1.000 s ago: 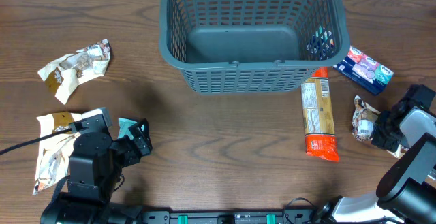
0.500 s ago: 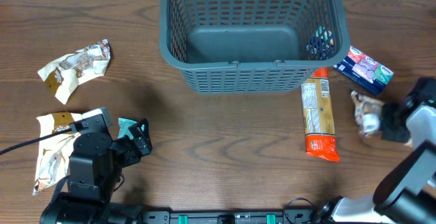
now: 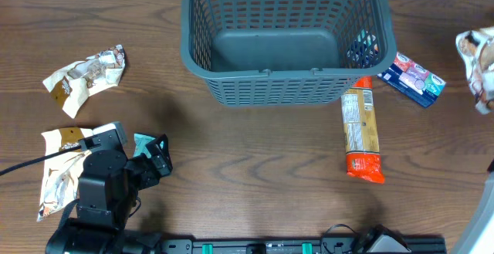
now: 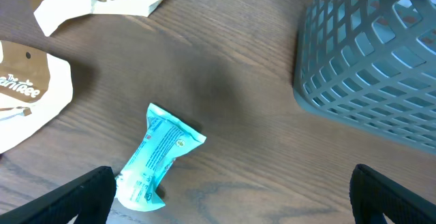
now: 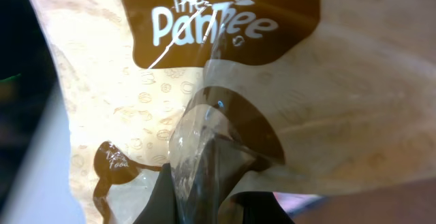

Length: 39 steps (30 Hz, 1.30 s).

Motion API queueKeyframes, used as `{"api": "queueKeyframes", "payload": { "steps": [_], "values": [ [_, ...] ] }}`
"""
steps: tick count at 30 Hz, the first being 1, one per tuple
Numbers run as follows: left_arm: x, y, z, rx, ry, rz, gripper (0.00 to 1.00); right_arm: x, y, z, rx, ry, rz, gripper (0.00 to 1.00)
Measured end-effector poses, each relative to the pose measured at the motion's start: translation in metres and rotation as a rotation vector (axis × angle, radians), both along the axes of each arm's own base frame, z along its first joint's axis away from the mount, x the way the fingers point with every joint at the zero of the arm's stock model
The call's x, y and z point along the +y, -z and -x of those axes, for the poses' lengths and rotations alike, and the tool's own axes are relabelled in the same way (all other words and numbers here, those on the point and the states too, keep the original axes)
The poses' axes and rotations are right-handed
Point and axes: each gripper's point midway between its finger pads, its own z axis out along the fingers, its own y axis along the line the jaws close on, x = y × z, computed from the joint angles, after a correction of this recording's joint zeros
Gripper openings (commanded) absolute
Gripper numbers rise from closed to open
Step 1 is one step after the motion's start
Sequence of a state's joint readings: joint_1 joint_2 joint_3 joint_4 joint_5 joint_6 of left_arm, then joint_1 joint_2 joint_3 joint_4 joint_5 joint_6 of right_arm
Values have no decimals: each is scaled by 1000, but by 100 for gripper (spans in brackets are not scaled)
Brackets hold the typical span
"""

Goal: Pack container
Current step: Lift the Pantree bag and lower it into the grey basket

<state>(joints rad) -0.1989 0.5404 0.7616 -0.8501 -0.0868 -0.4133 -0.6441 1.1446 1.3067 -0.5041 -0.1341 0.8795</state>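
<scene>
The container (image 3: 282, 34), a big dark grey lattice basket, stands at the back middle of the table; its wall (image 4: 368, 54) fills the upper right of the left wrist view. My right gripper (image 5: 211, 190) is shut on a cream and brown snack packet (image 5: 225, 67), which hangs in the air at the far right edge (image 3: 477, 57), with the fingers out of the overhead view. My left gripper (image 3: 157, 157) hovers above the table at the front left, open wide. A small teal packet (image 4: 160, 159) lies on the wood just ahead of its left finger (image 4: 82, 197), not between the jaws.
Two crumpled cream packets lie at the left, one further back (image 3: 85, 75) and one (image 3: 58, 177) beside the left arm. A long orange and beige packet (image 3: 361, 134) and a blue packet (image 3: 413, 78) lie right of the basket. Something blue (image 3: 361, 49) shows through the basket's right wall.
My right gripper has lifted the cream and brown packet off the table at the right and carried it up and toward the back. The left arm has stayed still.
</scene>
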Motion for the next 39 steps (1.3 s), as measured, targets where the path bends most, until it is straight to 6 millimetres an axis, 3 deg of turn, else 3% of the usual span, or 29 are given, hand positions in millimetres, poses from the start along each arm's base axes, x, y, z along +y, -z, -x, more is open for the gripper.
{"api": "queueKeyframes", "payload": {
  "steps": [6, 12, 17, 22, 29, 34, 39],
  "values": [
    [0, 0, 0, 0, 0, 0, 99, 71, -75, -35, -271, -445, 170, 1],
    [0, 0, 0, 0, 0, 0, 99, 165, -104, -50, -418, -855, 252, 1],
    [0, 0, 0, 0, 0, 0, 99, 217, -99, -55, -440, -1046, 221, 1],
    [0, 0, 0, 0, 0, 0, 99, 250, -73, -75, -401, -1170, 149, 1],
    [0, 0, 0, 0, 0, 0, 99, 286, -31, -105, -318, -1282, 56, 1],
    [0, 0, 0, 0, 0, 0, 99, 300, -31, -115, -249, -1308, 35, 1],
    [0, 0, 0, 0, 0, 0, 99, 314, -18, -114, -4, -1236, 82, 1]
  ]
}}
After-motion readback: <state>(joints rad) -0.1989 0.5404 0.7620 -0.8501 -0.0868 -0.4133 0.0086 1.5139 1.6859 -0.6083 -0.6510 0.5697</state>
